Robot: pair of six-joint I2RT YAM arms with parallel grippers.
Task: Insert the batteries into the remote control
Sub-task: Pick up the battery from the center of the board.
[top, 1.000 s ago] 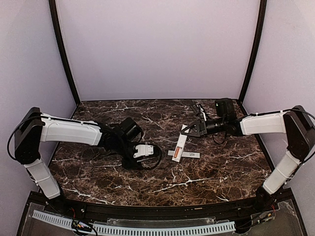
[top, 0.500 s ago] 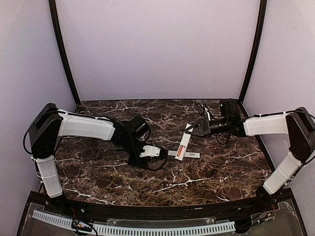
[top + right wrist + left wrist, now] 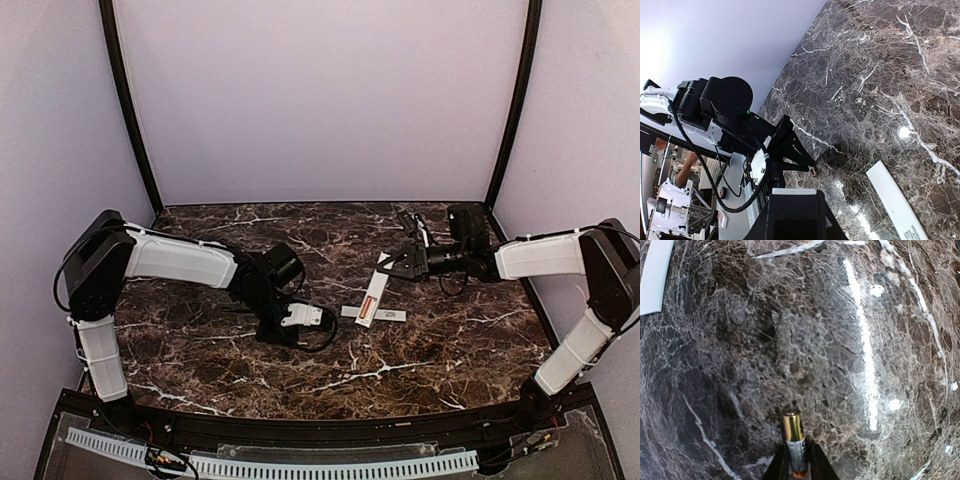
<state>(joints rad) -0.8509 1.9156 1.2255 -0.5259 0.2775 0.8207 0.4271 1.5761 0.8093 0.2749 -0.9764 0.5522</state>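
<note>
The top camera sits high up behind both arms and looks down on the whole bench (image 3: 200, 350). The left wrist camera is very close to the bench and looks down past its fingers (image 3: 776, 467) and a battery (image 3: 795, 440). The right wrist camera looks low across the bench. It and the top camera both see the left arm (image 3: 180, 262).

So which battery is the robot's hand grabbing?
The battery with the gold end, pinched in the left hand. The other battery lies in the remote.
</note>
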